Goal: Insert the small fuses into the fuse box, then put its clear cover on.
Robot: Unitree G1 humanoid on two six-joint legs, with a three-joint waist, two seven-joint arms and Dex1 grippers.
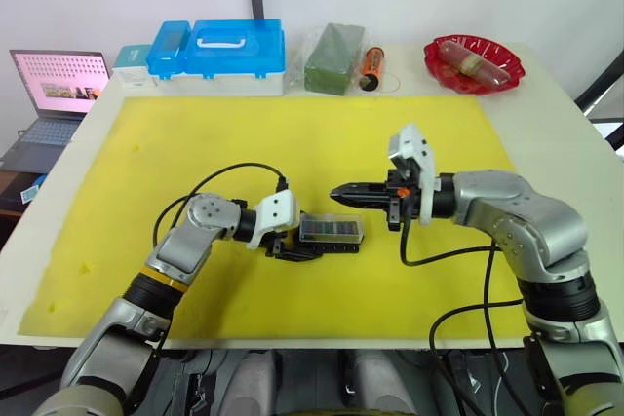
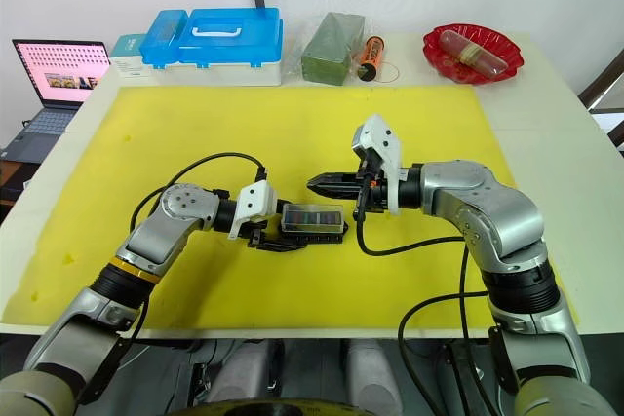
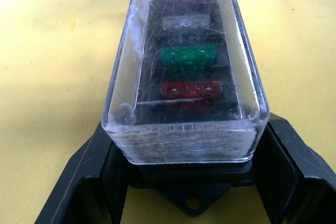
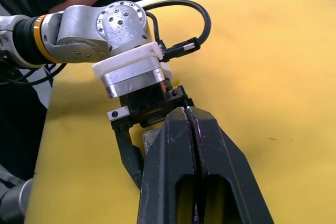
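**Cover on, fuses in: the closing step**

The fuse box (image 1: 330,233) lies on the yellow mat (image 1: 127,163) near the middle of the tabletop (image 1: 546,94), with the clear cover (image 3: 184,61) already sitting over it. Through the cover the small fuses (image 3: 187,55) show seated in a row: red, green, grey, purple and orange. A blue one cannot be made out.

The left gripper (image 1: 292,244) has its fingers (image 3: 294,166) spread to either side of the near end of the box, bracketing the base below the cover; they look to be steadying it, though whether they press firmly on it is hard to tell. The right gripper (image 1: 341,193) hovers just beyond the far side of the box, apart from it, its fingers closed together on nothing.

By my reading, the task is in its last step: the cover is placed and may only need seating. The next move calls for a check that the cover sits flush all round, perhaps a gentle press from the closed right fingertips on its top while the left holds the base, then a clean release without dragging the box.
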